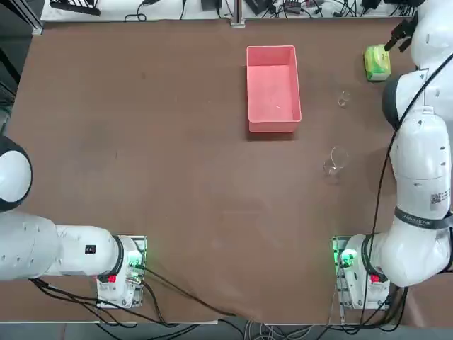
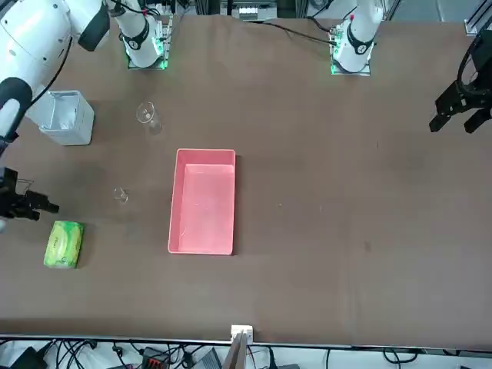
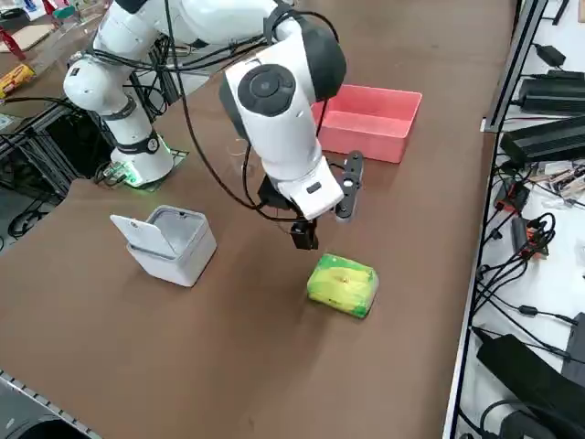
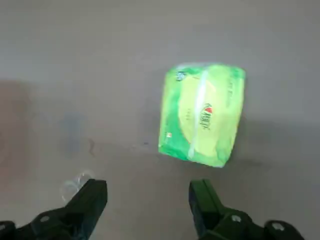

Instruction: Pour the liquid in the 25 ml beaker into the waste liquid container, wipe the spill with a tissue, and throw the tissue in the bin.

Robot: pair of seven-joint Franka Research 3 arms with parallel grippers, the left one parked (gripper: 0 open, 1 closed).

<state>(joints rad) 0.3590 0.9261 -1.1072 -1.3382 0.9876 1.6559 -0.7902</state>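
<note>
The 25 ml beaker (image 1: 344, 99) (image 2: 119, 194) stands upright on the brown table, to the right of the waste liquid container (image 1: 273, 119) (image 2: 201, 244), a pink tray. My right gripper (image 4: 147, 200) (image 3: 326, 212) (image 1: 396, 37) (image 2: 42, 206) hovers open above the far right of the table, beside a green tissue pack (image 4: 202, 120) (image 3: 343, 283) (image 1: 377, 62). Nothing is between its fingers (image 4: 92, 200). The bin (image 3: 169, 242) (image 2: 65, 117) sits with its lid open at the table's right edge, nearer the arm's base. The tissue is in view.
A larger glass beaker (image 1: 335, 161) (image 2: 146, 115) stands between the tiny beaker and the right arm's base. Cables and equipment run along the far edge. The right arm's white links arch over the table's right side and hide the bin from above.
</note>
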